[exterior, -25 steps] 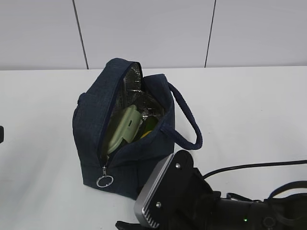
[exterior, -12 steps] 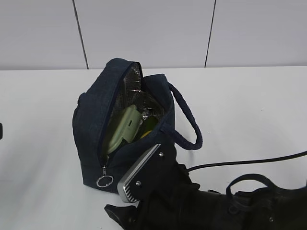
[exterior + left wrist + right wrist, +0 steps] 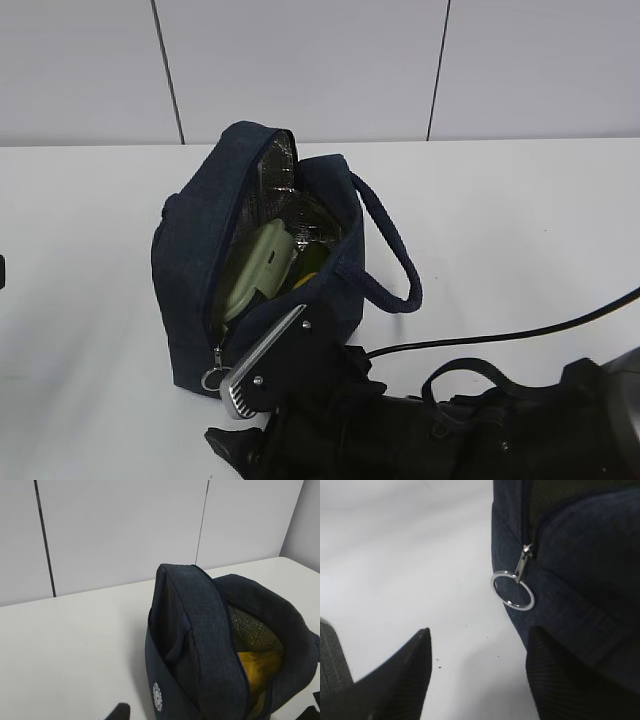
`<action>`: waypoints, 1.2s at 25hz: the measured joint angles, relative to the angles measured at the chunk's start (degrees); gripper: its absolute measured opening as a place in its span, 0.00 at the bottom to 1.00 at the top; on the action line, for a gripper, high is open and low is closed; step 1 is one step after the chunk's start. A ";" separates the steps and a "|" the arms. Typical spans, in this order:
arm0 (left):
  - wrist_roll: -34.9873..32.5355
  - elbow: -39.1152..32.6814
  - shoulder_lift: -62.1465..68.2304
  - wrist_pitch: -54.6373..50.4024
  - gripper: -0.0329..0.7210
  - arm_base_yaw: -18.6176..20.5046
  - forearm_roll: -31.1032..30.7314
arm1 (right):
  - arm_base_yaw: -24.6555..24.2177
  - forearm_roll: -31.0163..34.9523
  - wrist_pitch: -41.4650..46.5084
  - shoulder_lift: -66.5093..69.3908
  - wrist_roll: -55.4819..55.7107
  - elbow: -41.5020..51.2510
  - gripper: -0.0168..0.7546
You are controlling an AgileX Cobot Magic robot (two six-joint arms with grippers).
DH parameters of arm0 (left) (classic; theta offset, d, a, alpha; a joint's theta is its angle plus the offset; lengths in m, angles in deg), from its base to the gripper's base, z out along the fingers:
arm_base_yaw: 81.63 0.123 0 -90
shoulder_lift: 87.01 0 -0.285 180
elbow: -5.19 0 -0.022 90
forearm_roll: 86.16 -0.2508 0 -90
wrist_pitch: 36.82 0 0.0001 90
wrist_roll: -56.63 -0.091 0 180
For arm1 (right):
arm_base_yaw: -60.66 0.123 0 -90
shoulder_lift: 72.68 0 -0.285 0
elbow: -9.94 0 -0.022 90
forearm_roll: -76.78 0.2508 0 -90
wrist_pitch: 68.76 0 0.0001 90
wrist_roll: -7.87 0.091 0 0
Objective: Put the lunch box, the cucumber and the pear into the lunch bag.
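Right wrist view: I'm hovering my spread right claw (image 3: 477, 672) at six o'clock of the ring (image 3: 512, 590); box (image 3: 256, 268) and pear (image 3: 255, 672) are sitting bagged, bag (image 3: 262, 270) gaping unzipped.

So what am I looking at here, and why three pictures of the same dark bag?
It is a two-armed robot at a white table, filmed by three cameras at once. One camera stands outside and looks across the table; the other two ride on the robot's wrists. The big black shape low in the outside picture is the right arm. On the table stands a dark navy fabric lunch bag, unzipped. Inside you can see a pale sage-green lunch box, and the left wrist picture shows something yellow-orange, probably the pear. The right wrist picture shows that arm's right gripper, jaws open and holding nothing, close to the bag's metal ring zipper pull. The left gripper is barely in view.
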 joint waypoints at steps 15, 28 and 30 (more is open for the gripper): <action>0.00 0.00 0.00 0.05 0.38 0.00 0.05 | 0.00 0.94 2.65 3.53 0.10 -4.95 0.62; 0.00 0.00 0.00 0.05 0.38 0.00 0.53 | 0.00 3.91 4.33 5.08 -1.25 -6.95 0.62; 0.00 0.00 0.00 0.05 0.38 0.00 0.59 | 0.12 4.17 4.45 5.39 -1.35 -7.45 0.62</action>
